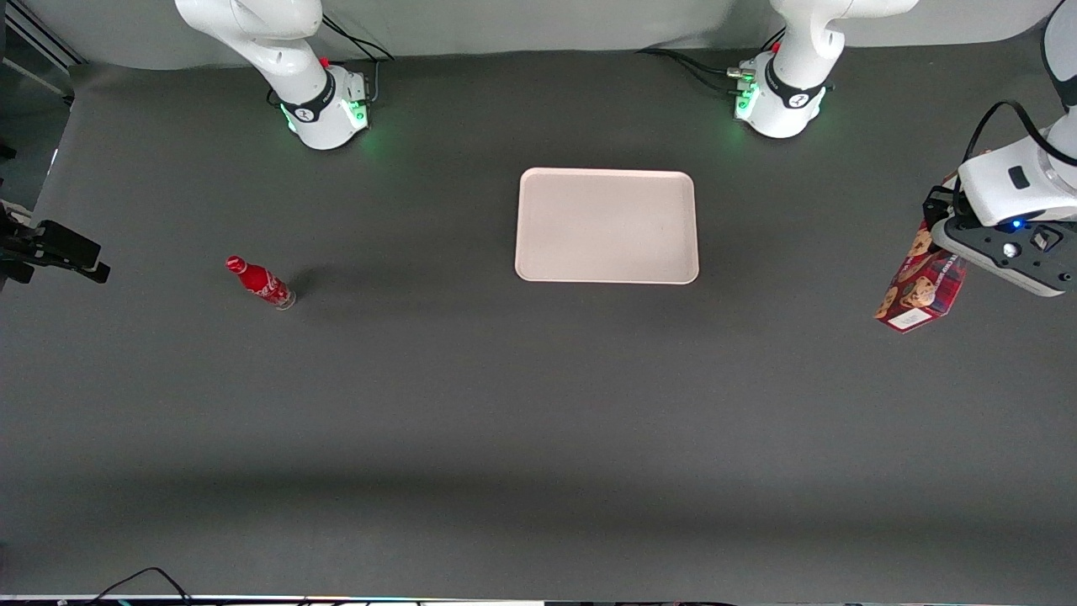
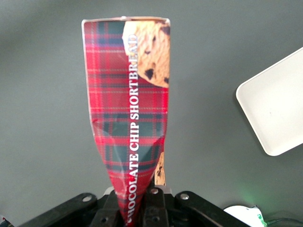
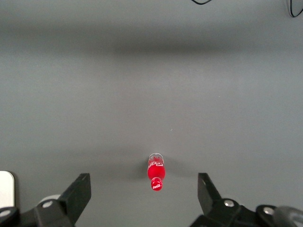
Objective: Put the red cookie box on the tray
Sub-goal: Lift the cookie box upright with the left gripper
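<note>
One red cookie box [image 1: 919, 286] hangs clamped in the gripper [image 1: 949, 225] jaws, well apart from one tray [image 1: 607, 225]; one bottle [image 1: 260, 283] stands on the bench [image 1: 538, 421].

A small red bottle [image 1: 259, 284] [image 3: 156, 174] with white lettering stands on the dark grey table [image 1: 471, 404], toward the parked arm's end. Its red cap is on. The table surface around the bottle is bare. A black device [image 1: 59, 248] sits at the table edge at the same end. One black cable [image 1: 139, 579] loops at the table edge nearest the front camera.
</note>
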Action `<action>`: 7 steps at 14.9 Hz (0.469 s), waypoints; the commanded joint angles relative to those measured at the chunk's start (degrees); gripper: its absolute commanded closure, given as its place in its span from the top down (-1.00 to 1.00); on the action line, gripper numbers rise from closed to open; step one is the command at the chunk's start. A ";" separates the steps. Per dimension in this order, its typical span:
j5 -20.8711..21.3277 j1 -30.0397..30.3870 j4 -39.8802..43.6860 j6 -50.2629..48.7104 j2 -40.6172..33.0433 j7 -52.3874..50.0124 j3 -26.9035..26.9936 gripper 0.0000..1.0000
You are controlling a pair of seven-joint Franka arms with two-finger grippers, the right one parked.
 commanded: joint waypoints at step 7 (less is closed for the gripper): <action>-3.66 -1.68 -2.63 -3.07 0.58 -37.95 -11.91 -1.00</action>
